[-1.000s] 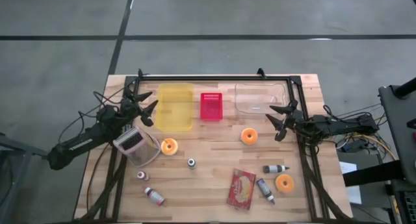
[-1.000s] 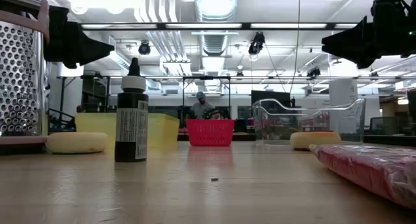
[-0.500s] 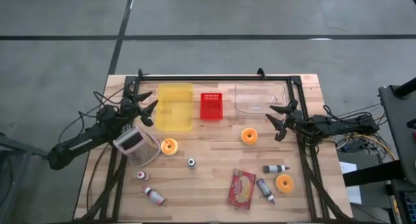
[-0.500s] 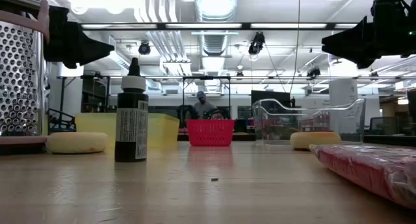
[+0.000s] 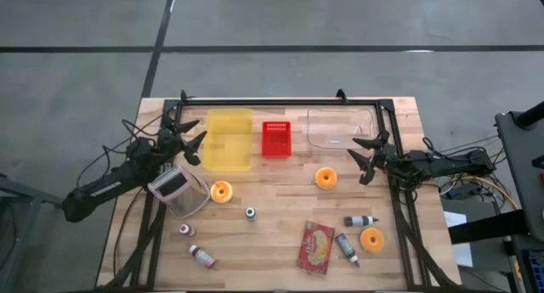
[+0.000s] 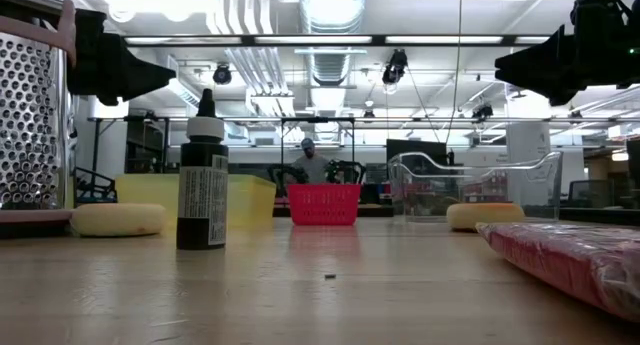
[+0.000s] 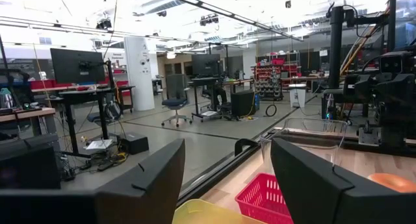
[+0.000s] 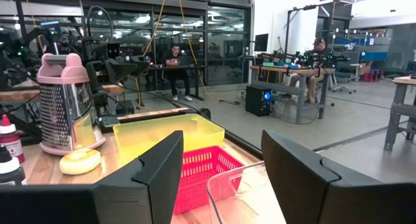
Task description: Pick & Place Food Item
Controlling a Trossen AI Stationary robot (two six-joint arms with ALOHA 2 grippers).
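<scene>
Three orange-yellow doughnut-like food items lie on the wooden table: one [image 5: 221, 190] beside the grater, one [image 5: 325, 177] near the middle right, one [image 5: 371, 239] at the near right. A red packet [image 5: 315, 246] lies flat toward the near edge. My left gripper [image 5: 189, 138] is open and empty, held above the table beside the yellow bin [image 5: 229, 138]. My right gripper [image 5: 363, 157] is open and empty, held above the table near the clear bin [image 5: 340, 127].
A red basket [image 5: 275, 138] stands between the yellow and clear bins at the far side. A metal grater [image 5: 178, 191] stands at the left. Several small bottles [image 5: 201, 256] [image 5: 251, 212] [image 5: 360, 220] [image 5: 347, 247] lie or stand toward the near edge. A black frame rail [image 5: 280, 101] runs along the far edge.
</scene>
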